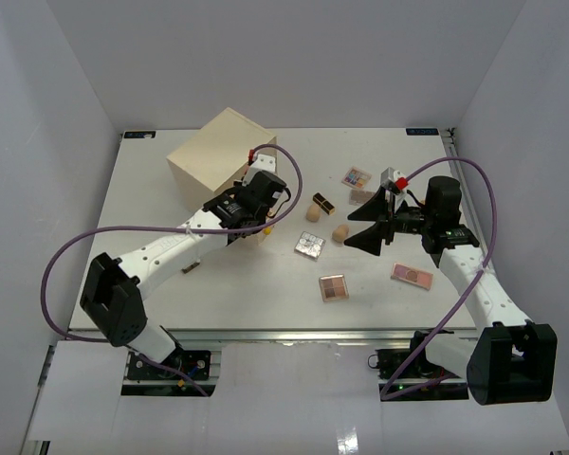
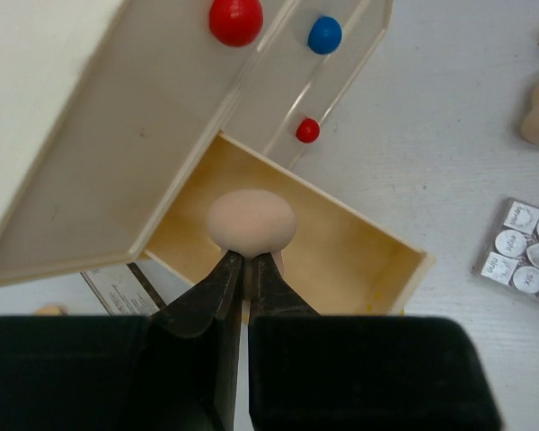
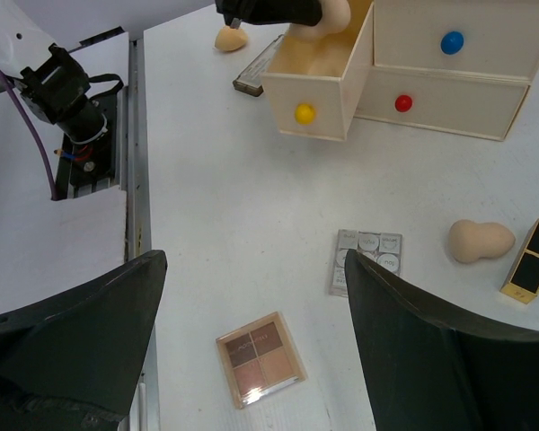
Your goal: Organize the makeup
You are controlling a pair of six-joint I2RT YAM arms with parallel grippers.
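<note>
Pinched shut on a peach sponge (image 2: 251, 220), the left gripper (image 2: 248, 259) hangs above the open drawer (image 2: 359, 260) of the cream chest (image 1: 213, 152). From overhead the arm hides that grip. The right gripper (image 3: 253, 260) has its fingers spread wide and empty, and a brown palette (image 3: 260, 357) and a silver palette (image 3: 366, 262) lie on the table ahead of it. A second sponge (image 3: 481, 241) and a black-gold lipstick (image 3: 530, 260) lie farther back. A pink palette (image 1: 412, 275) sits to the right, beside the right arm. A small item (image 1: 192, 268) by the left arm is too small to identify. The table (image 1: 266, 294) is white, enclosed by plain white walls (image 1: 284, 57).
</note>
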